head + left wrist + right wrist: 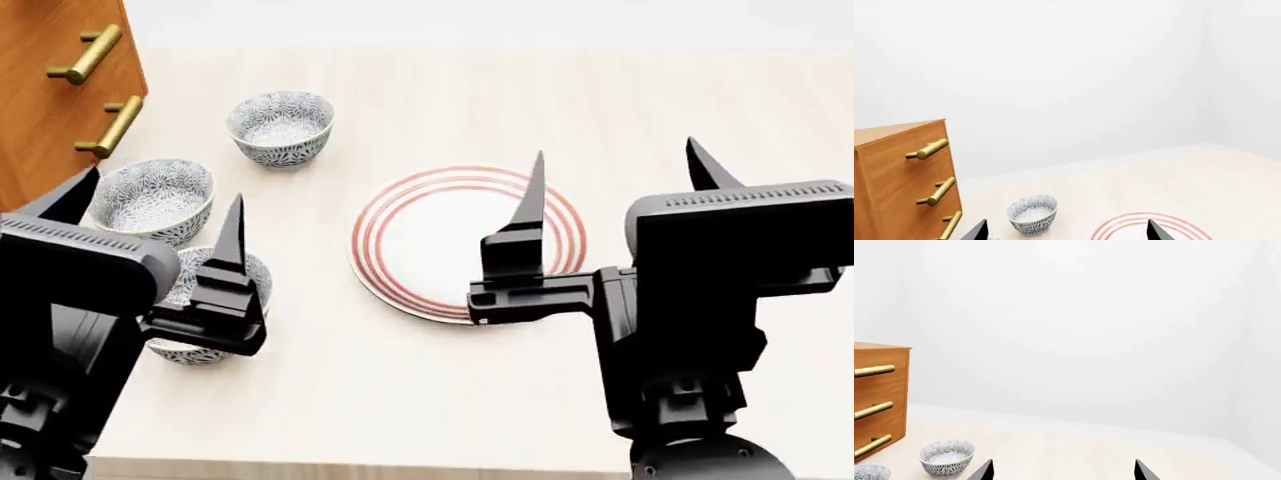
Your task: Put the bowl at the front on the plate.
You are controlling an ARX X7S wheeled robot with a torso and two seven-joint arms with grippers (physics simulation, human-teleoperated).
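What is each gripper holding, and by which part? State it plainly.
Nothing is held. The left gripper and right gripper both have open jaws with nothing between them.

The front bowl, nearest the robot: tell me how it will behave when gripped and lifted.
The front bowl looks like rigid glazed ceramic, so probably stiff, somewhat slippery and chippable. Its deep round wall suggests it may tilt if pinched at one rim. It sits close to a second bowl, so a nudge could knock them together.

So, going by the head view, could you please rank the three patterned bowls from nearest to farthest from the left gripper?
1. The front bowl, at the table's near left, partly hidden right beneath the left gripper.
2. The middle bowl, just behind the first, beside the wooden drawer cabinet.
3. The back bowl, farthest back, off to the plate's left.
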